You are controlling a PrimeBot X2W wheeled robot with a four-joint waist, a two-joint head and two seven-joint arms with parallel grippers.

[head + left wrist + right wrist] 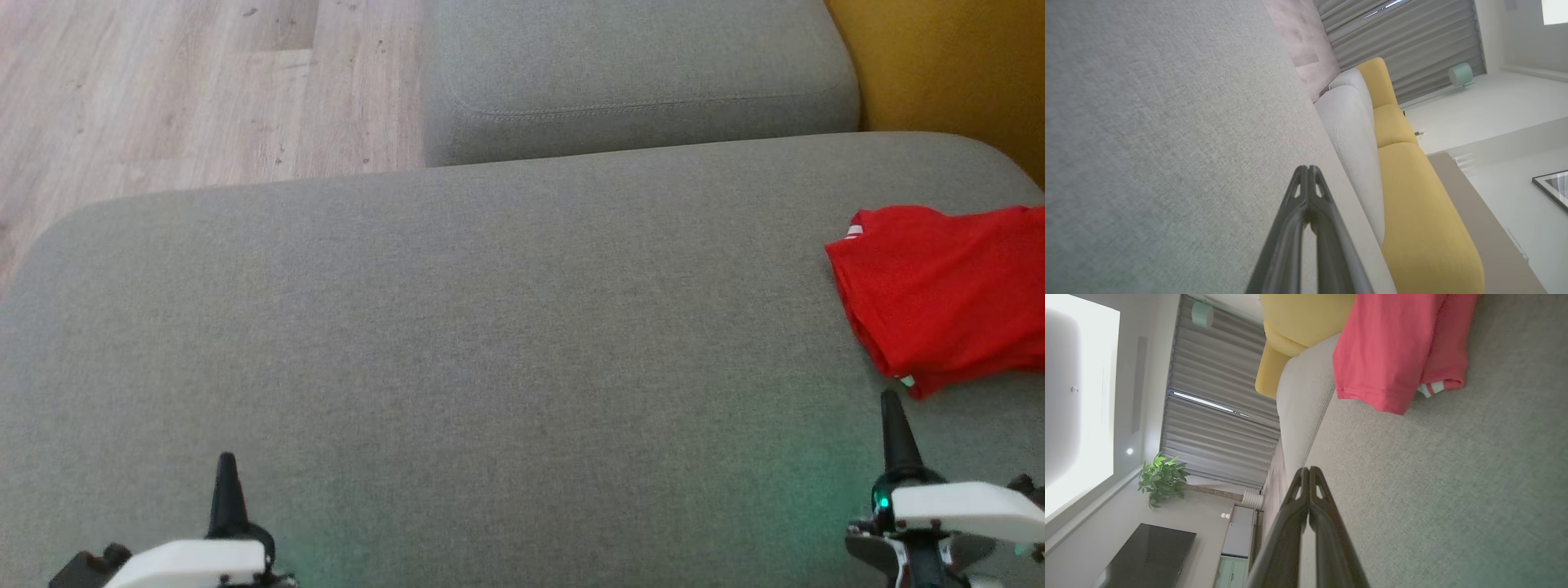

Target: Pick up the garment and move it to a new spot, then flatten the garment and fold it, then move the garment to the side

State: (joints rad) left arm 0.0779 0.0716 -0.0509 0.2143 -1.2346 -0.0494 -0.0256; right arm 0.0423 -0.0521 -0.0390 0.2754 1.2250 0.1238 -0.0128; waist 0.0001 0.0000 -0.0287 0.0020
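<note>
One large grey cushion (490, 327) is recorded, backed by a second grey cushion (637, 73), yellow upholstery (955, 65) and wood floor (163, 90). One folded red garment (939, 294) is laid at the large cushion's right side, running rightward out of the head view. It is found just ahead of the right gripper (891, 404), untouched. The left gripper (226, 465) is kept well apart. The fingers of both are pressed together, with nothing held.

You are getting soft, even light; green glow is tinting the sofa (800, 490), the ceiling (1081, 396) is blowing out.
</note>
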